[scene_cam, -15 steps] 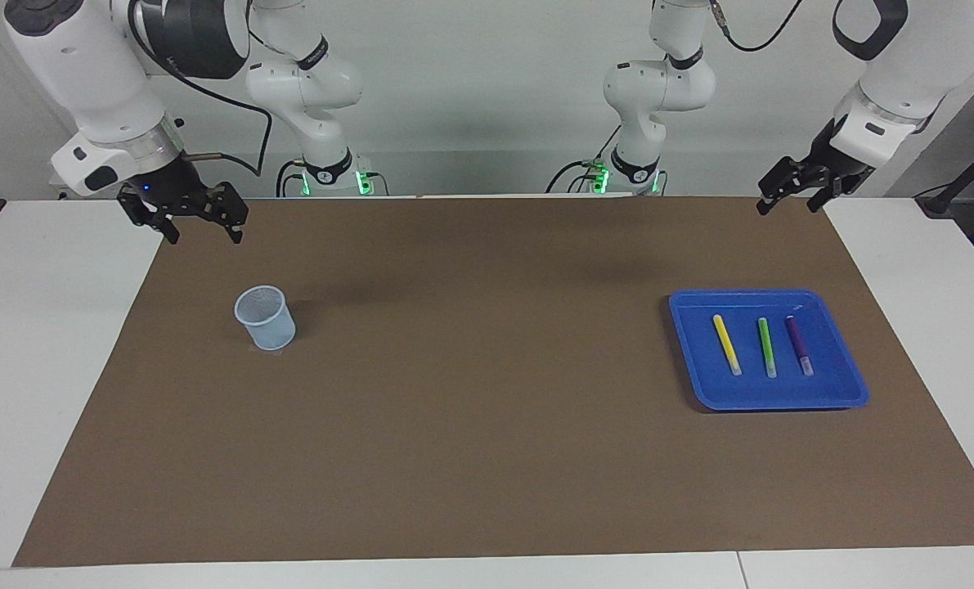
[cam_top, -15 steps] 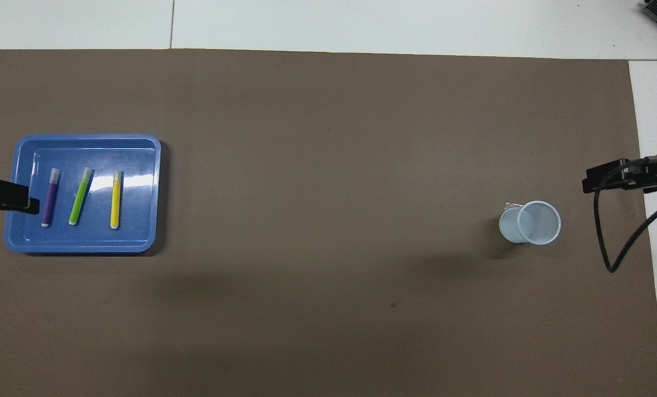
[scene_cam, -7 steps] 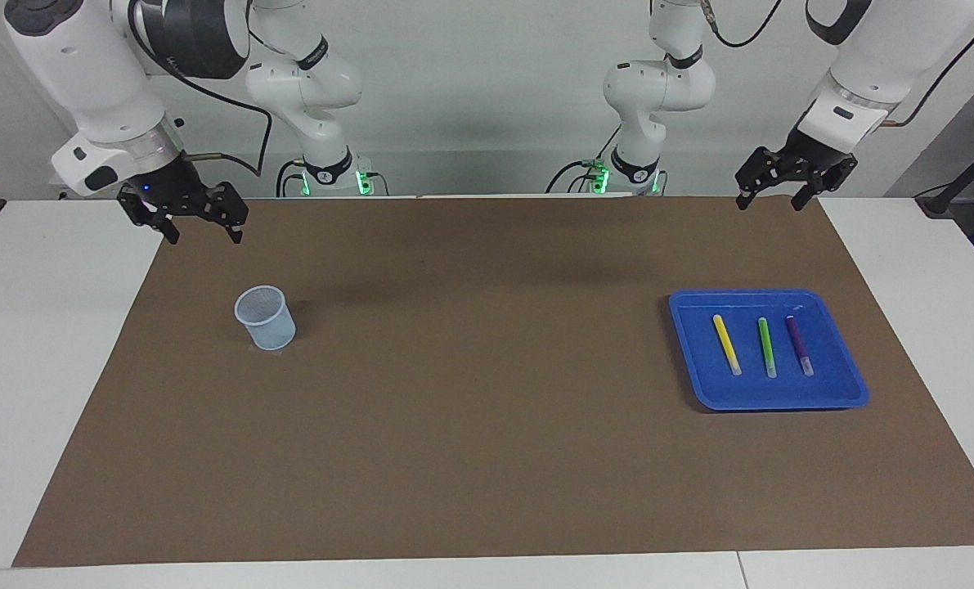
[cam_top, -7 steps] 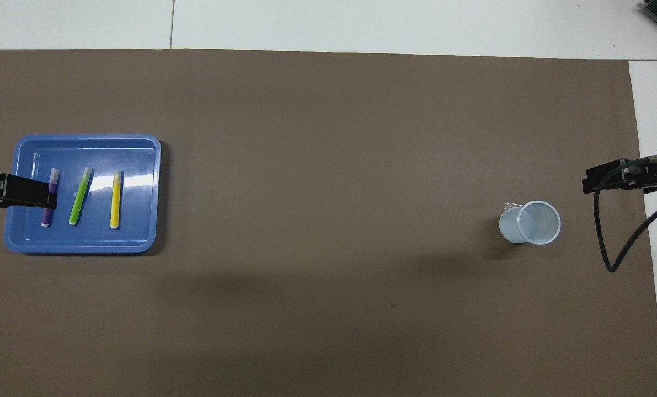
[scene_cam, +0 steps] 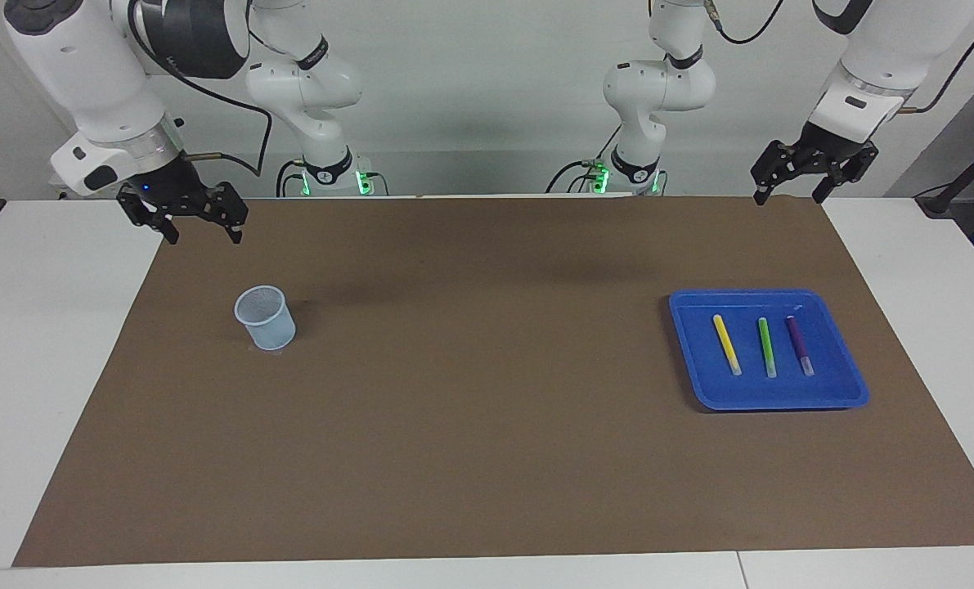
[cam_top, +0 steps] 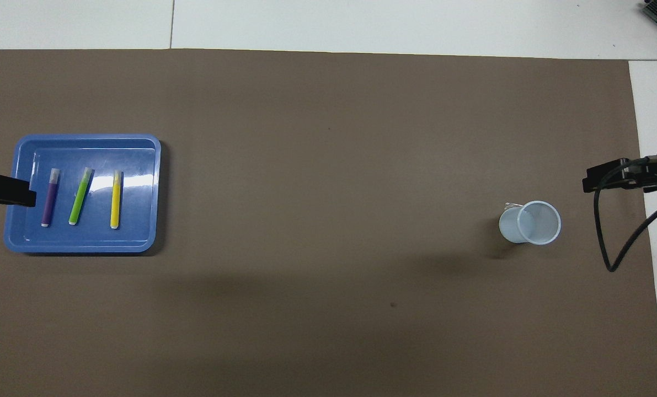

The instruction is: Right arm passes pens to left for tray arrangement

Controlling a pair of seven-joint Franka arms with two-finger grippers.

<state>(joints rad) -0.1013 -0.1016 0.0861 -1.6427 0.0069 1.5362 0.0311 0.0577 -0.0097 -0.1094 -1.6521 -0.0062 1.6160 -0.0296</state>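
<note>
Both grippers hang empty with jaws apart: left gripper (scene_cam: 814, 176) over the mat's edge at its own end, right gripper (scene_cam: 182, 214) near the one cup (scene_cam: 265, 317). All three pens (scene_cam: 765, 346) lie side by side in the single tray (scene_cam: 850, 393); the task looks finished.

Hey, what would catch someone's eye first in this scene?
The bright blue tray at the left arm's end of the brown mat, with yellow pen, green pen and purple pen lying side by side in it. Then the pale cup standing alone toward the right arm's end.
</note>
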